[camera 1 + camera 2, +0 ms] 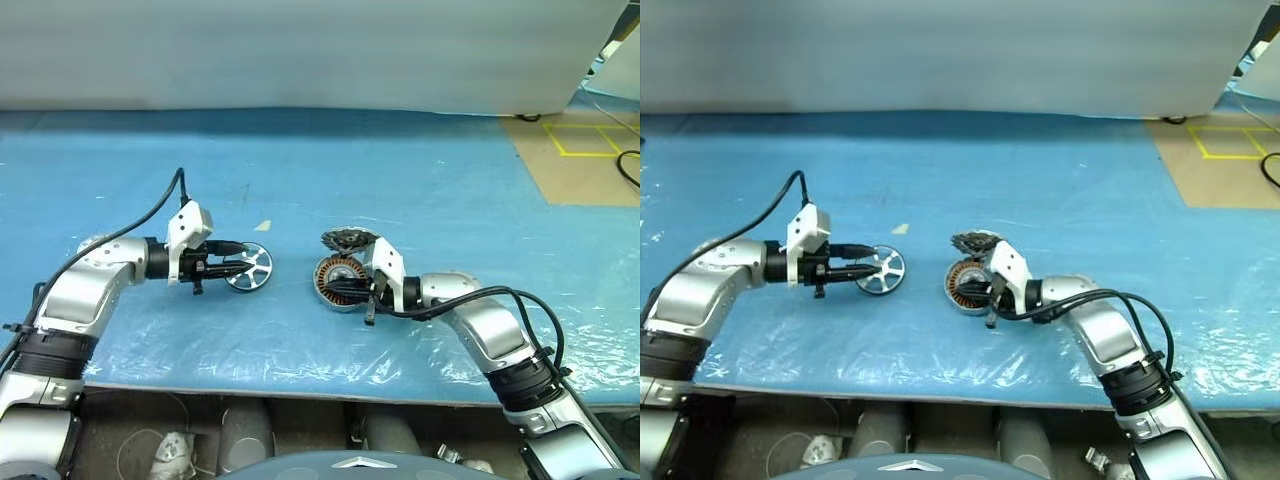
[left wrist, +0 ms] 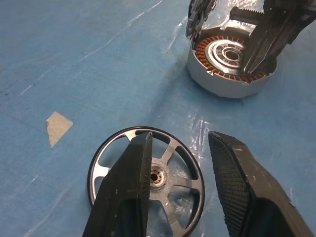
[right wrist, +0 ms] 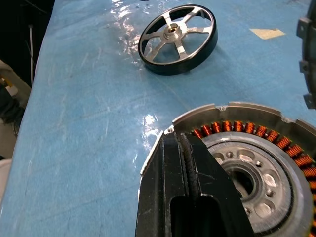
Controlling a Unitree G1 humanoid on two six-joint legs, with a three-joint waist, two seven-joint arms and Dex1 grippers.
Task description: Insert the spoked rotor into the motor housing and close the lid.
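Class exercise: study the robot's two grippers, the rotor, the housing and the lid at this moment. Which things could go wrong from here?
1. The left gripper has one jaw over the spoked rotor, beside the hub, and the other just outside the rim; the rotor may tilt or slip.
2. The lid leans beside the motor housing; a nudge could topple it.
3. The right gripper, shut at the housing's rim, might shift it.

**Parts on the sheet**

The rotor (image 1: 249,268) lies flat on the sheet (image 1: 420,170), left of centre. The housing (image 1: 338,281) sits to its right, apart from it, open side up. The lid (image 1: 347,239) stands tilted just behind the housing, at its far rim. A tape scrap (image 1: 262,226) lies behind the rotor. The left gripper (image 1: 232,267) reaches in from the left over the rotor — one finger beside the hub. The right gripper (image 1: 343,290) comes from the right, over the housing's rim.
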